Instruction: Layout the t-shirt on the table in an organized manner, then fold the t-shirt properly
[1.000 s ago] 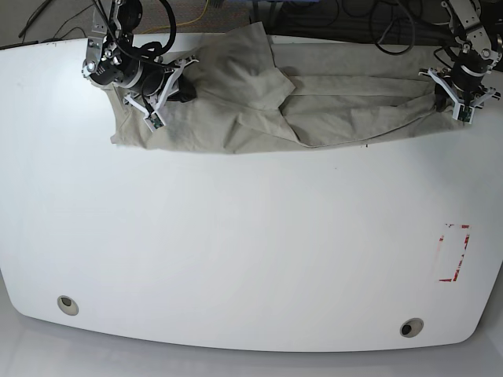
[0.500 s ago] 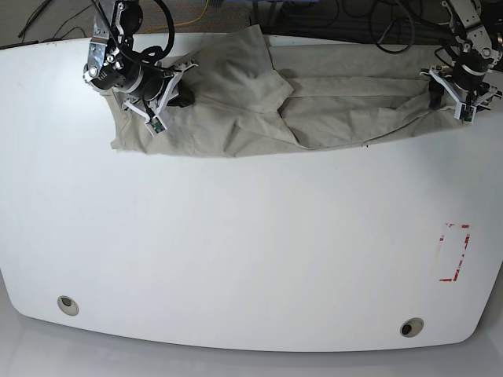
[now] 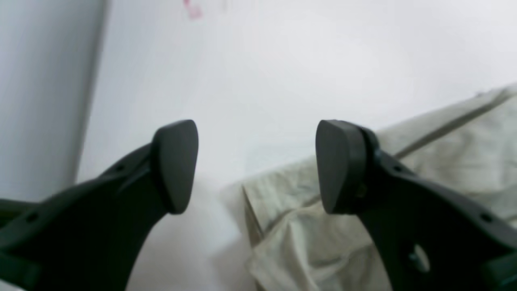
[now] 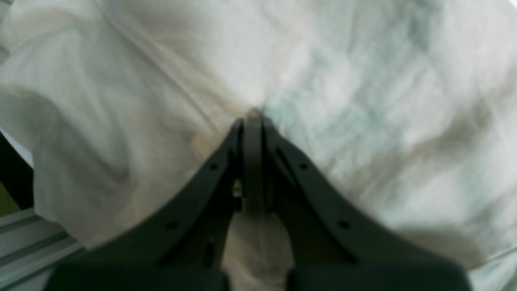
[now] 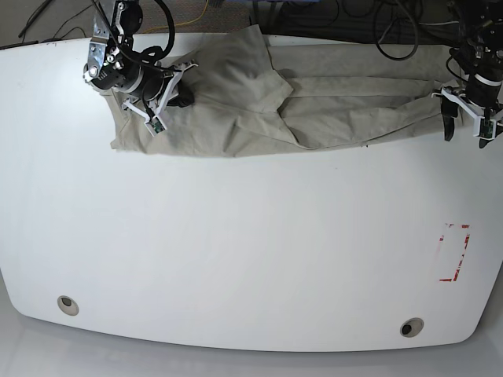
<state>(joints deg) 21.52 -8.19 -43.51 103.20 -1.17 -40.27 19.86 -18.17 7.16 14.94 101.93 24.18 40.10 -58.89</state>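
- Khaki t-shirt point(image 5: 314, 102) lies stretched along the far edge of the white worktop point(image 5: 251, 251), wrinkled, with a bunched fold near the middle of that edge.
- Right gripper point(image 5: 161, 106) sits near the far left corner, on the shirt's left end; jaws pressed together, cloth pinched between the tips in the right wrist view point(image 4: 252, 115).
- Left gripper point(image 5: 464, 127) is by the far right corner, just past the shirt's right end; jaws spread wide, nothing between them.
- Left wrist view: shirt corner with its hem seam point(image 3: 282, 202) lies flat on the worktop below the spread jaws, pads point(image 3: 337, 165) clear of the cloth.
- Red tape rectangle point(image 5: 453, 251) marks the worktop near the right edge, well apart from the shirt.
- Two round grommet holes point(image 5: 67, 305) sit near the front edge.
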